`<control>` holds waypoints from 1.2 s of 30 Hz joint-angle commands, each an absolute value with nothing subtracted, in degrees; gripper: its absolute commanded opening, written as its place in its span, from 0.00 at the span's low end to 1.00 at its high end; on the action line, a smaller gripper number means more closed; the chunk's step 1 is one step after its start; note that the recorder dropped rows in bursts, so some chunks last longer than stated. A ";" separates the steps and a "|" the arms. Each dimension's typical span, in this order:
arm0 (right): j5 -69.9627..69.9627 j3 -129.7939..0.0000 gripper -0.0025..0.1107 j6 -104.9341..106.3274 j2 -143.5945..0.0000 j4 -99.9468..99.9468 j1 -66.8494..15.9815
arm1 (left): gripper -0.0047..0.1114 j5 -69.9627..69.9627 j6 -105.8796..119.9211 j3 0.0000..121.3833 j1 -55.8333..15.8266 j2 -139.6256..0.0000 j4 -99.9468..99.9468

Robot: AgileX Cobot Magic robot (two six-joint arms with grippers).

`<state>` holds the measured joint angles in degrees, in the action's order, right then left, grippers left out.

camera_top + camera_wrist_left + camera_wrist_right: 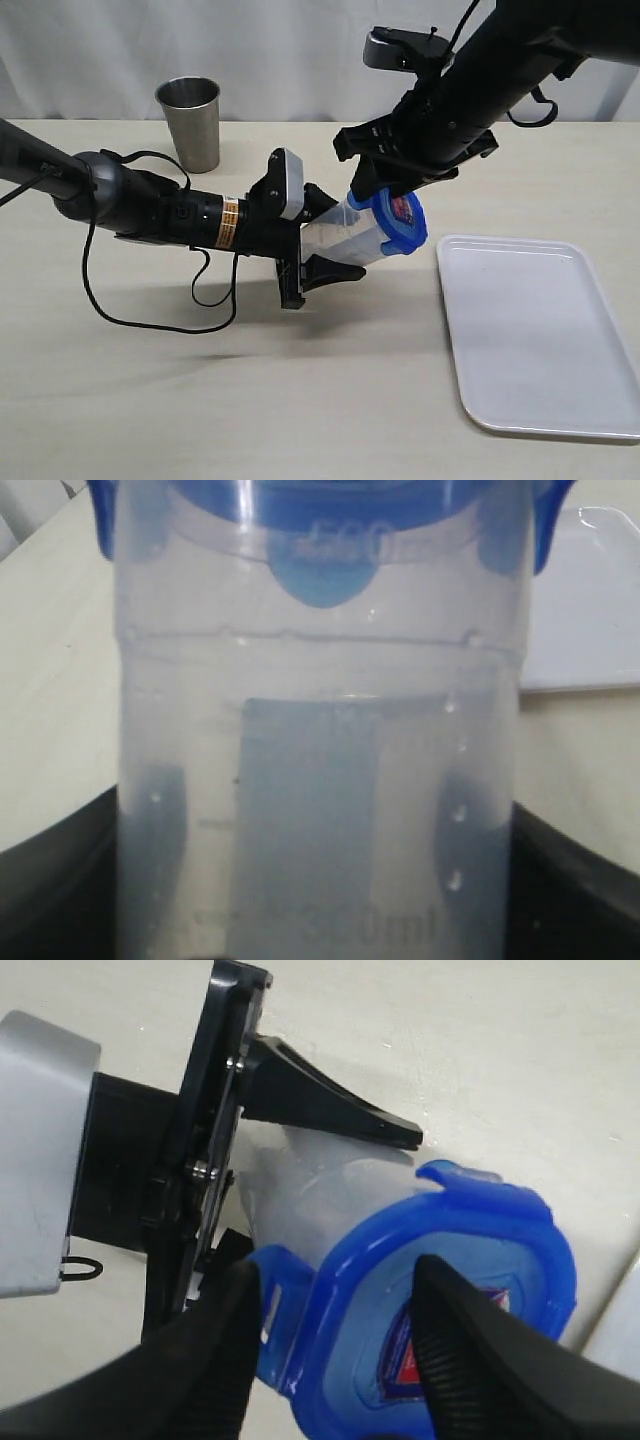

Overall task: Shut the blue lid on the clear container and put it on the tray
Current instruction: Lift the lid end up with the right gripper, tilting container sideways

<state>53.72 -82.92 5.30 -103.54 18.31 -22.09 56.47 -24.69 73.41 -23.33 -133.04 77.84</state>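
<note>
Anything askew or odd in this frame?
Yes: the clear container, gripped by the left pincer, is tilted nearly sideways above the table. The blue lid sits on its mouth, but flaps seen in the right wrist view look flared outward, not snapped.

Lid (392, 238): bright blue; red-and-blue sticker (404, 210)
Container (335, 238): clear, pale label (305, 820)
Tray (540, 330): white
Cup (190, 122): steel grey
Bench (300, 400): pale beige
Left arm (165, 210): black, orange band (230, 222)
</note>
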 commanded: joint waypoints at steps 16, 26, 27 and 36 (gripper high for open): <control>50.19 -82.22 0.40 -4.86 -108.13 -3.18 -30.12 | 0.04 55.64 -25.56 72.81 -23.76 -133.72 78.90; 49.33 -82.90 0.40 -5.15 -109.40 -4.87 -30.12 | 0.04 56.00 -25.56 72.81 -23.76 -133.72 78.90; 49.33 -83.30 0.40 -4.75 -109.13 -4.71 -30.12 | 0.04 56.00 -25.56 72.81 -23.76 -133.72 78.90; 49.40 -87.70 0.40 1.35 -102.06 1.75 -30.12 | 0.04 55.66 -25.73 72.81 -23.76 -133.72 78.90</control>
